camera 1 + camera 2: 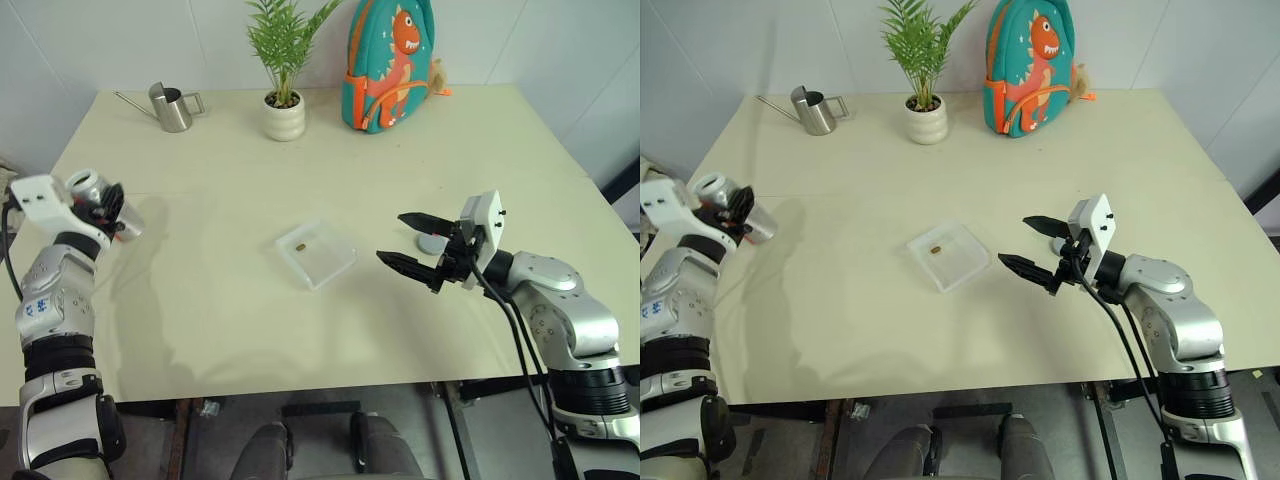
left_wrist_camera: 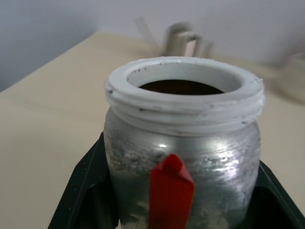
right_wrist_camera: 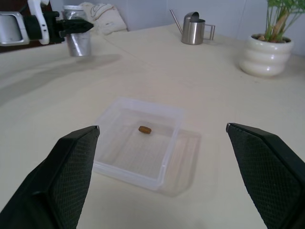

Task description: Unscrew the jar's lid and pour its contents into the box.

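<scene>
Clamped in my left gripper (image 1: pixel 108 212) at the frame's left edge, the jar (image 2: pixel 183 143) is lidless. At centre, the box (image 1: pixel 316 251) holds one brown bit (image 3: pixel 145 129). Rightward, my right gripper (image 1: pixel 412 243) gapes empty, the lid (image 1: pixel 432 243) behind it. Pouring seems done; next, I set down the jar.

L arm: I see it raised at far left, forearm upright, wrist bent inward | L pincer (image 1: pixel 108 210): fingers clamped tight on the jar (image 2: pixel 183 143), mouth up | R arm: elbow low at right, forearm reaching inward | R pincer (image 1: pixel 408 241): roughly level, fingers (image 3: pixel 71 176) spread wide, holding nothing
</scene>
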Robot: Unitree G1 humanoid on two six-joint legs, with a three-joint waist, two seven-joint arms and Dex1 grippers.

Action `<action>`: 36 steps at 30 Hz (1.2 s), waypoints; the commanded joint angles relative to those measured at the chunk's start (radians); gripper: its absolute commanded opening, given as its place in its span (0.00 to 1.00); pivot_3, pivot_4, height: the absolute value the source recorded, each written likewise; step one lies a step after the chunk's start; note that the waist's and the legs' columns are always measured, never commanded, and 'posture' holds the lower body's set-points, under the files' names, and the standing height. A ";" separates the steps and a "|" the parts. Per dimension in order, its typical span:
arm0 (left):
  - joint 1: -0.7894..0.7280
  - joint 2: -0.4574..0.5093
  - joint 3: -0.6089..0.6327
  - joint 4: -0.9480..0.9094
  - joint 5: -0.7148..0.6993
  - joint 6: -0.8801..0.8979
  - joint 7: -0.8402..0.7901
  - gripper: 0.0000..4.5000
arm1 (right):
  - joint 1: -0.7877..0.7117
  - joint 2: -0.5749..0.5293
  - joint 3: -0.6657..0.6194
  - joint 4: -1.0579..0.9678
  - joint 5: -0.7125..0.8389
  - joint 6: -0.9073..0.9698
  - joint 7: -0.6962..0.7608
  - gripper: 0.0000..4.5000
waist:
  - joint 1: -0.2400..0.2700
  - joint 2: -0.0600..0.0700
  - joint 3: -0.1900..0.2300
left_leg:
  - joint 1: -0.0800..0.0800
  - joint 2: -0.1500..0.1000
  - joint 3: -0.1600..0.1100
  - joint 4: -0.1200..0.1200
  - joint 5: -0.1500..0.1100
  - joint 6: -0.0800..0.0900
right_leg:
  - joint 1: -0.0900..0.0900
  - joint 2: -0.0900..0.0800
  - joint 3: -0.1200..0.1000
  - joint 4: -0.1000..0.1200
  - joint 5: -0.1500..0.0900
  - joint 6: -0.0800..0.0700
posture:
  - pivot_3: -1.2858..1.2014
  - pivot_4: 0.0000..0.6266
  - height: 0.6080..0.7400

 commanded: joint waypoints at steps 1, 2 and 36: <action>0.019 -0.007 0.036 0.010 0.032 -0.070 0.006 0.46 | -0.004 -0.013 0.024 0.000 -0.049 -0.083 0.030 1.00 | 0.011 -0.001 0.000 | 0.000 0.000 0.000 0.000 0.000 0.000 | 0.000 0.000 0.000 0.000 0.000 0.000 | 0.52 0.24 1.00; 0.027 -0.013 0.039 0.011 0.036 -0.081 0.004 0.46 | -0.004 -0.014 0.030 0.003 -0.054 -0.089 0.037 1.00 | 0.014 -0.001 -0.001 | 0.000 0.000 0.000 0.000 0.000 0.000 | 0.000 -0.001 -0.001 0.000 0.000 0.000 | 0.52 0.24 1.00; 0.534 0.233 -0.088 -0.679 0.025 0.018 -0.713 0.99 | -0.011 -0.202 -0.049 0.101 -0.031 -0.062 0.192 1.00 | 0.015 0.003 0.001 | 0.012 0.005 -0.003 -0.012 -0.002 0.004 | 0.012 -0.011 -0.015 -0.014 0.003 -0.013 | 0.52 0.24 1.00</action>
